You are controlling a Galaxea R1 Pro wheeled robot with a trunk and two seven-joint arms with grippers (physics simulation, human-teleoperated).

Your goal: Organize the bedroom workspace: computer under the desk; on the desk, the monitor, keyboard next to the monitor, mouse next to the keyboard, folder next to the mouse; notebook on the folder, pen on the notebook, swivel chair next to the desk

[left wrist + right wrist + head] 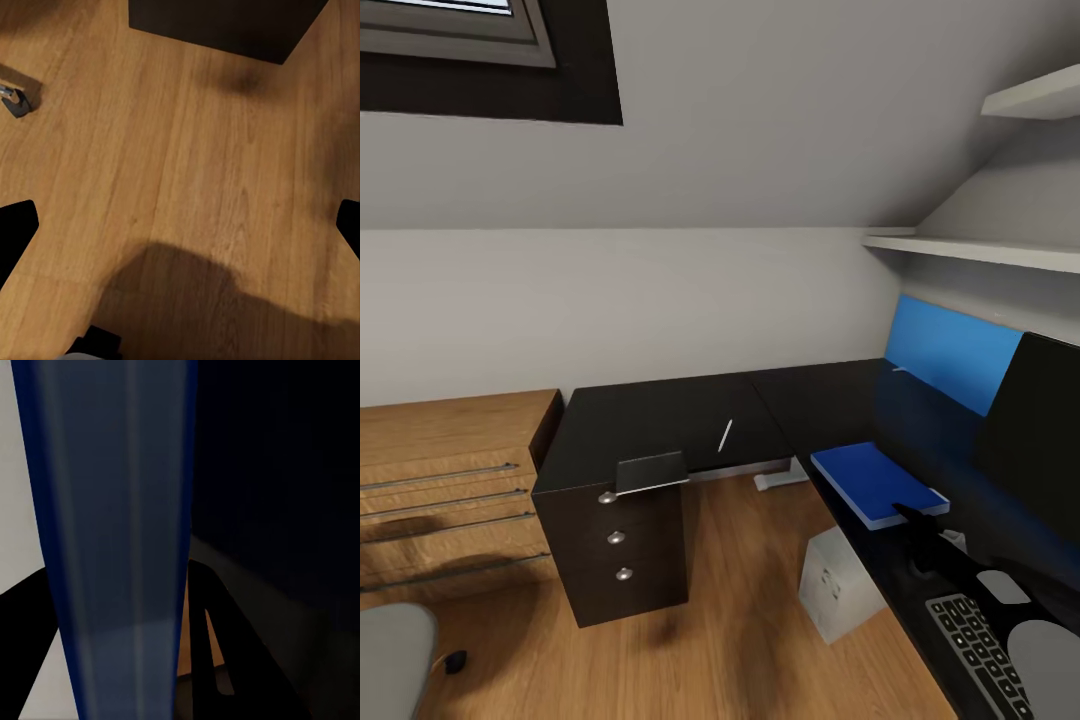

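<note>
From my head camera I see the right arm's jaws [916,517] at the near corner of the blue folder [875,481], which lies flat on the glossy black surface [660,415] with its near edge jutting a little over the rim. My right wrist camera has the folder's blue edge [112,540] running straight up between the two dark fingers [214,645], so I read those jaws as pinching the folder. Past the jaws, on the far wing of the surface, the notebook [651,471] overhangs the front edge above the drawer unit [625,545], and the pen [725,435] lies just beyond it. On my side of the jaws sit the keyboard [975,650] and the monitor [1030,420]; the computer [838,590] stands on the floor [740,640] below them. The left jaws [180,225] are spread wide over bare wooden floor, holding nothing, with a chair castor [16,101] off to one side.
</note>
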